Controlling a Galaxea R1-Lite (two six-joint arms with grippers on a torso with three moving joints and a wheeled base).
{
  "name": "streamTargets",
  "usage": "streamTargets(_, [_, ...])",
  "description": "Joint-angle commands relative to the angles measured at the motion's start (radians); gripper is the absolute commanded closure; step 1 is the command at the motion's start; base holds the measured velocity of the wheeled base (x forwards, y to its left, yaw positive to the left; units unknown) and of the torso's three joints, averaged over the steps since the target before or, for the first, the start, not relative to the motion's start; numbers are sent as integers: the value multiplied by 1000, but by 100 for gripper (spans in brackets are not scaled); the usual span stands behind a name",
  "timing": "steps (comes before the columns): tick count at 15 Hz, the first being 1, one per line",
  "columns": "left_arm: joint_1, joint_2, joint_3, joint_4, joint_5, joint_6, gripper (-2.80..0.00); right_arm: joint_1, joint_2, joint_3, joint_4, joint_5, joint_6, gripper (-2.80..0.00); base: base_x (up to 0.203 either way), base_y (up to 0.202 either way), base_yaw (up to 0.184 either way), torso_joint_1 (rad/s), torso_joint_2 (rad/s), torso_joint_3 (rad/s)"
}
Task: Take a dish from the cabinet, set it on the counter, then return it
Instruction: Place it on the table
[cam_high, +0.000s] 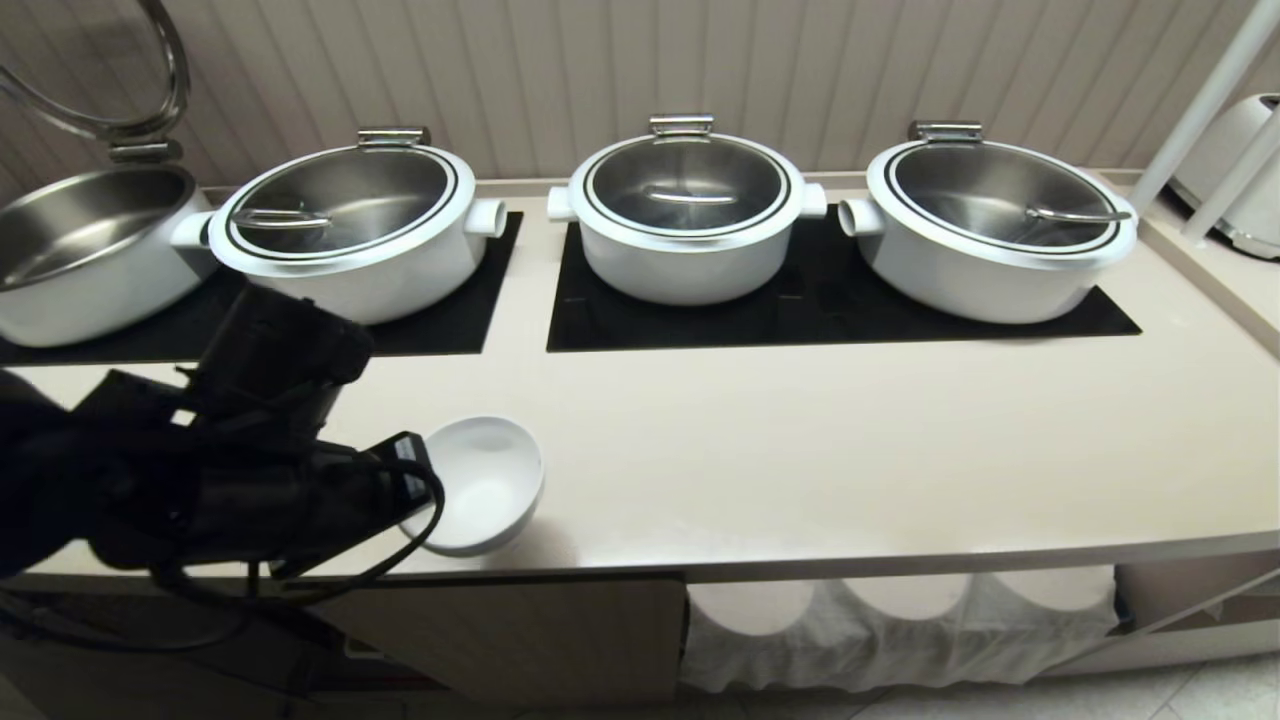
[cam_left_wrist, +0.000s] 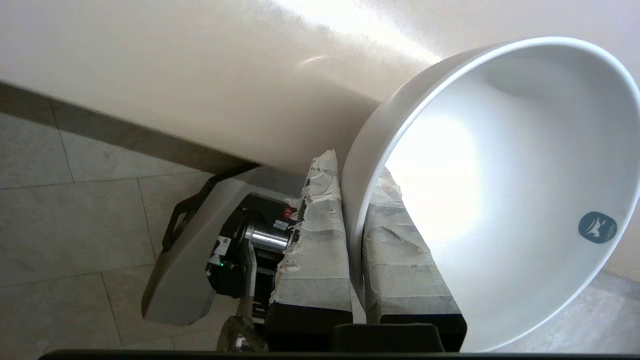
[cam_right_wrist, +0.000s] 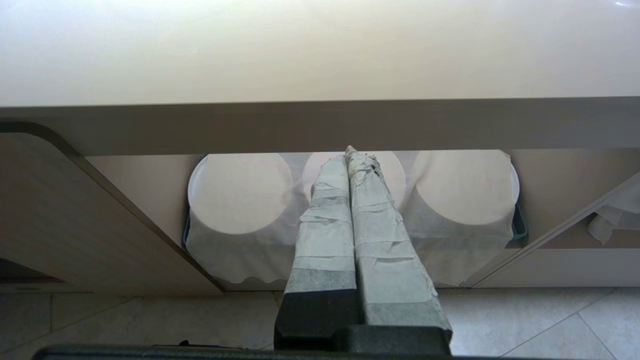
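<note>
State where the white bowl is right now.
In the head view the dish is at the counter's front edge, on the robot's left, tilted, its rim pinched by the left gripper, in front of the lidded pots.

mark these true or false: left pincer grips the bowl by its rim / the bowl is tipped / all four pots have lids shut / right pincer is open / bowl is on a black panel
1. The left pincer grips the bowl by its rim: true.
2. The bowl is tipped: true.
3. All four pots have lids shut: false. The far-left pot has its lid raised.
4. The right pincer is open: false. It is shut, holding nothing.
5. The bowl is on a black panel: false. It is at the front edge of the counter.
</note>
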Motion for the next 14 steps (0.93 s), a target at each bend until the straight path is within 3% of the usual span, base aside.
streamTargets(1, [16,135,-92,0,-1,-7,0,0,0,0,-1,0,0,0,0,0,0,0,0,0])
streamTargets(5, [46,258,-251,4,-4,-4,0,0,0,0,0,0,0,0,0,0,0,0,0,0])
streamTargets(14, [65,397,-408,15,-5,24,0,0,0,0,-1,0,0,0,0,0,0,0,0,0])
